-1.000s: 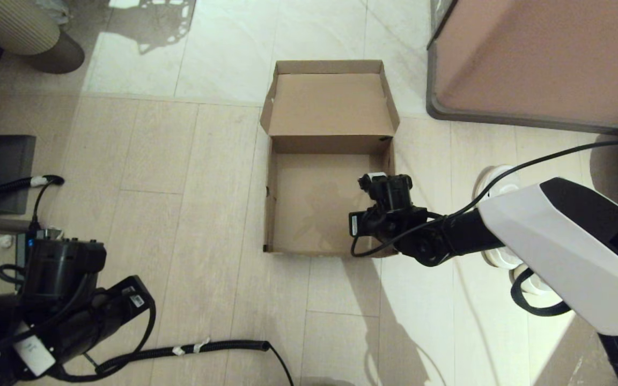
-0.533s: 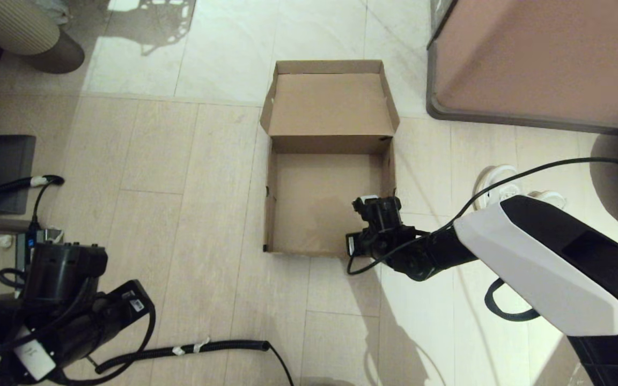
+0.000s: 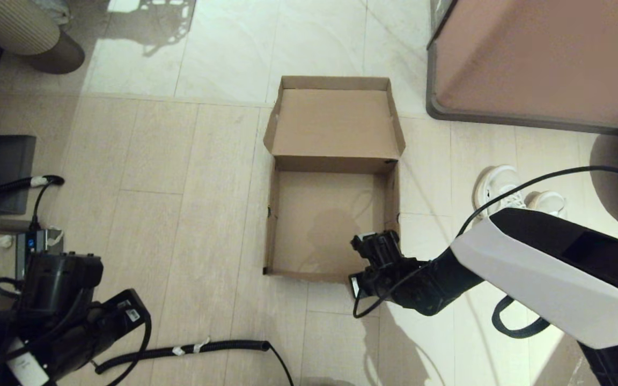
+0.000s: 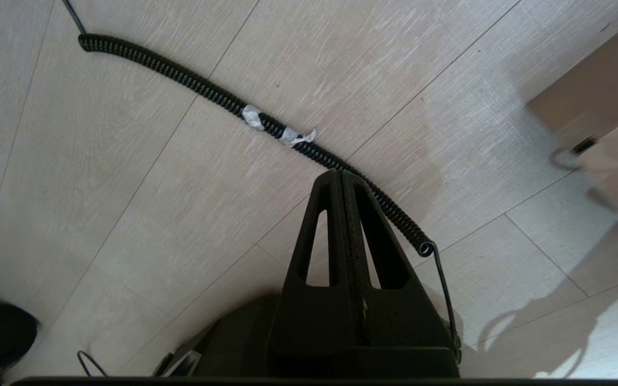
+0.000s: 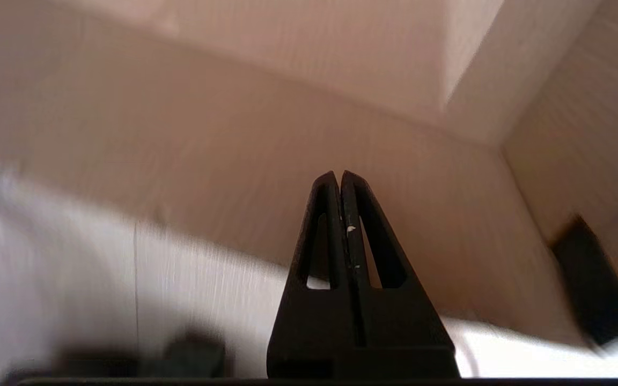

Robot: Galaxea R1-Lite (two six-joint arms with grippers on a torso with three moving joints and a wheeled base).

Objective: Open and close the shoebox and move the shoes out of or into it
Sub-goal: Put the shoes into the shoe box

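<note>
Shoes [image 3: 507,190] lie on the floor to the right of the empty shoebox [image 3: 330,214], nearest the right hand [image 3: 376,246], fingers together; left hand [image 4: 341,179] parked, closed.

Open, bare shoebox [image 3: 330,225]; right claw [image 3: 374,247] at its near-right corner.

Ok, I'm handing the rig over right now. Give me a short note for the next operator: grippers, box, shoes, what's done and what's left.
Right gripper: shut, empty, at the near right corner of the shoebox.
Left gripper: shut, empty, parked low on the robot's left above the coiled cable.
Shoebox: on the floor, lid flap folded back, nothing inside.
Shoes: on the floor to the right of the box, partly hidden behind the right arm.
Done: box opened, shoes outside it.
Left, if they are to go back: put both shoes in, then close the lid.
</note>
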